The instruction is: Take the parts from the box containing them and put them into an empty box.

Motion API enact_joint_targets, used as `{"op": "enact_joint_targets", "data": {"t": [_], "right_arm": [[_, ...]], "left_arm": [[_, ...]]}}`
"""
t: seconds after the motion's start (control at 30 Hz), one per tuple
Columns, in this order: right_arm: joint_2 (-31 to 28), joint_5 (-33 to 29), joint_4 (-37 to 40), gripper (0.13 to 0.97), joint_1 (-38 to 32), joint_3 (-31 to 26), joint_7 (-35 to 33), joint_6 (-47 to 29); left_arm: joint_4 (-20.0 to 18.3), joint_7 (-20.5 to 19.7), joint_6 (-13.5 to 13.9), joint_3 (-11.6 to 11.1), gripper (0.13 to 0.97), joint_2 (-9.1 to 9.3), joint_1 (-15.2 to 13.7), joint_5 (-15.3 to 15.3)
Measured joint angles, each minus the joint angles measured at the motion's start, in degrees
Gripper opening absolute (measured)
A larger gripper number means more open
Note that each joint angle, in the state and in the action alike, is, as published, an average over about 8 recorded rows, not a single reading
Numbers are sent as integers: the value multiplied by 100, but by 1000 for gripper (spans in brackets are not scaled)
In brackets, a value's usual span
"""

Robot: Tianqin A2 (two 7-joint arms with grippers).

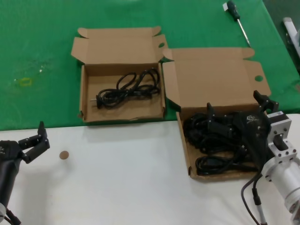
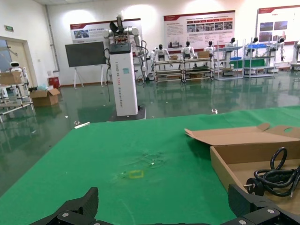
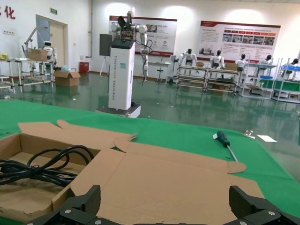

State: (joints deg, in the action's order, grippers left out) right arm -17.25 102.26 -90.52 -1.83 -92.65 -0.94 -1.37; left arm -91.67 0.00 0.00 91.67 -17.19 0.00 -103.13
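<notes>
A screwdriver (image 1: pixel 238 19) lies on the green cloth (image 1: pixel 37 51) at the upper right of the frame, and a small brown disc (image 1: pixel 64 155) on the white table (image 1: pixel 117 183) at lower left. The right gripper (image 1: pixel 238 108) hovers above the box with the tall lid (image 1: pixel 220 79) at right, fingers spread wide over the tangled cables (image 1: pixel 211 136), holding nothing. The left gripper (image 1: pixel 40 136) hangs open at lower left. The other box (image 1: pixel 119 86), upper centre, contains one cable (image 1: pixel 129 86).
</notes>
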Motion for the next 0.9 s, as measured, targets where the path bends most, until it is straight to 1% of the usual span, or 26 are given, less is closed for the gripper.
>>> {"op": "enact_joint_targets", "data": {"t": [0.9], "right_arm": [[0,0,0,966,0,0,0,0]], "left_arm": [[0,0,0,0,966,0,0,0]]}}
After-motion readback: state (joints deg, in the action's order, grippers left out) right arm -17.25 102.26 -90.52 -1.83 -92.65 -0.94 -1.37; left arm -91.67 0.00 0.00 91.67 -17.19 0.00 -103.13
